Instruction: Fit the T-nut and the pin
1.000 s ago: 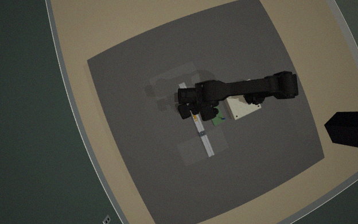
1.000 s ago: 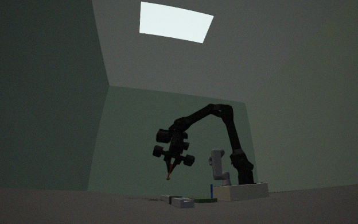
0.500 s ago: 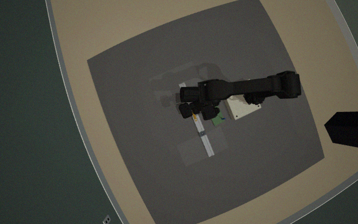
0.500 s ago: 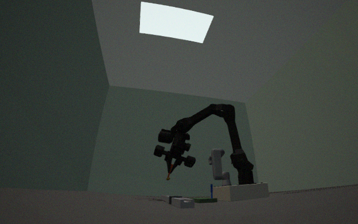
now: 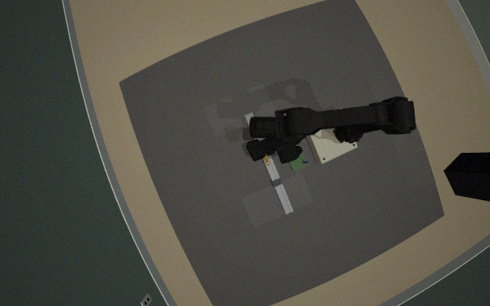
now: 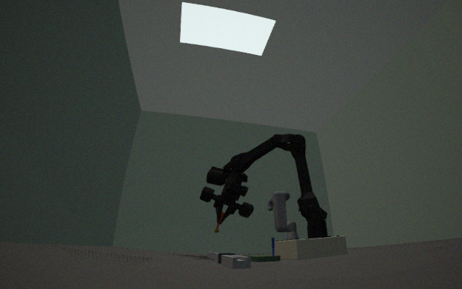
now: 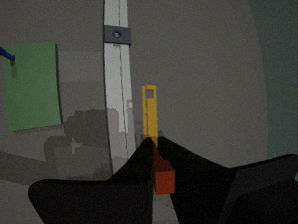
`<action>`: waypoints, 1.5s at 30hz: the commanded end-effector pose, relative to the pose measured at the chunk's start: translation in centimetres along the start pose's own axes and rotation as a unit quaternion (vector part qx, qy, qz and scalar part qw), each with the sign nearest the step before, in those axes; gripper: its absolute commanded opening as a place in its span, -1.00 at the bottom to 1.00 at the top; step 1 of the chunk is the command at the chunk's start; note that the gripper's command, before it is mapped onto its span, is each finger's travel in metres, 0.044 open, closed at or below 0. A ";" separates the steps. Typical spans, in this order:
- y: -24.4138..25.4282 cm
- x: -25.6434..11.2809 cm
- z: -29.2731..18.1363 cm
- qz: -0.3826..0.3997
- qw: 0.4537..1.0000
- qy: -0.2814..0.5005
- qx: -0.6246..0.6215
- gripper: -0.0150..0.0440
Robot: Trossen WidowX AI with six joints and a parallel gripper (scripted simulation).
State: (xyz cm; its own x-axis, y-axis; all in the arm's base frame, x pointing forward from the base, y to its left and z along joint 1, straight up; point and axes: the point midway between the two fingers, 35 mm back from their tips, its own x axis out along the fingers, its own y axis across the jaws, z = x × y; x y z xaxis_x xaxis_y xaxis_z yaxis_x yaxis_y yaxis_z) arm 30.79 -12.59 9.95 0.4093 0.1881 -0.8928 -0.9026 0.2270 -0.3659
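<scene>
Nearest the wrist camera, the gripper (image 5: 266,154) (image 6: 221,221) (image 7: 153,143) was clamped on the orange handle (image 6: 223,216) (image 7: 164,181), and the brass T-nut (image 5: 267,161) (image 6: 217,230) (image 7: 151,117) hung beyond the fingertips, slanted and up in the air, outside the slot. The step in hand looked to be bringing it over the aluminum rail (image 5: 284,200) (image 6: 237,261) (image 7: 116,75) and tipping it in. Done well, that called for lining the nut's long side up with the slot, feeding one edge under a lip, then rolling the handle upright while lowering gently; a hard press could have twisted the handle in the grip. The nut seemed, as far as the dim views allowed, a little to one side of the slot. Farther along the rail sat the dark bracket (image 5: 275,180) (image 6: 221,258) (image 7: 109,35), then to the side the green tray (image 5: 297,165) (image 6: 263,258) (image 7: 37,90) with the blue pin (image 5: 305,162) (image 6: 273,246) (image 7: 7,55).

Counted: one handle, one nut, one rail, one bracket with one hole, one tray, one pin; beyond them, one pale block (image 5: 334,151) (image 6: 322,247).
</scene>
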 end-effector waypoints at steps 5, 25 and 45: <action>0.1 -0.1 0.1 -0.016 1.000 -0.001 -0.008 -1.00; 0.5 -0.2 0.1 -0.047 0.999 -0.001 -0.017 -1.00; 1.0 -0.2 0.1 -0.079 0.997 -0.001 -0.027 -1.00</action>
State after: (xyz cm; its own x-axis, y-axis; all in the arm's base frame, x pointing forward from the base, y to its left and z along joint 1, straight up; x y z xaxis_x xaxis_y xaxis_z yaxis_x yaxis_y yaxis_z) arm 29.87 -12.37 9.60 0.5337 0.1570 -0.8310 -0.8401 0.2108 -0.4997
